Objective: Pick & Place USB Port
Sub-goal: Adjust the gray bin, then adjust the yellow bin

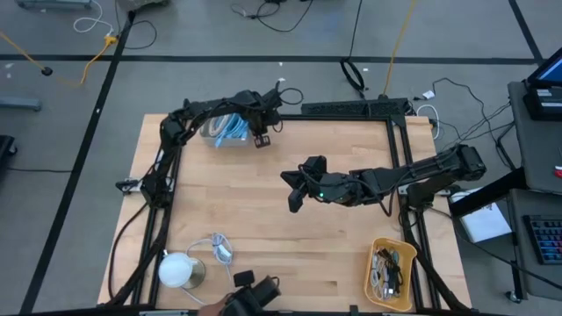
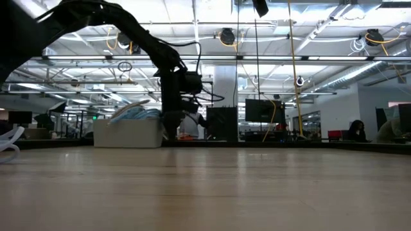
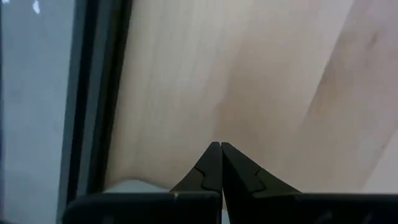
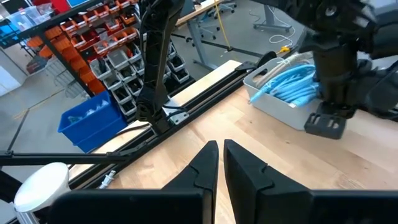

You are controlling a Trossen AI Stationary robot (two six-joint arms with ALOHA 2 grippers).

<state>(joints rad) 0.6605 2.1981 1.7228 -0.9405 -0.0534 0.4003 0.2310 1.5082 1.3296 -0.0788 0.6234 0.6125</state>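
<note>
R tool [image 1: 293,198] mid-table, shut, cable bin [image 1: 226,132] by L tool [image 1: 261,139]

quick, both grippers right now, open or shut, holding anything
Left gripper: shut, holding nothing, beside the white bin of blue cables.
Right gripper: shut, holding nothing, over the table's middle.

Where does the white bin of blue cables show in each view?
High view: white bin, far edge, beside the left tool.
Low view: left of centre, beside the same tool.
Left wrist view: not identifiable.
Right wrist view: upper right.
Shared landmark: left tool.
</note>
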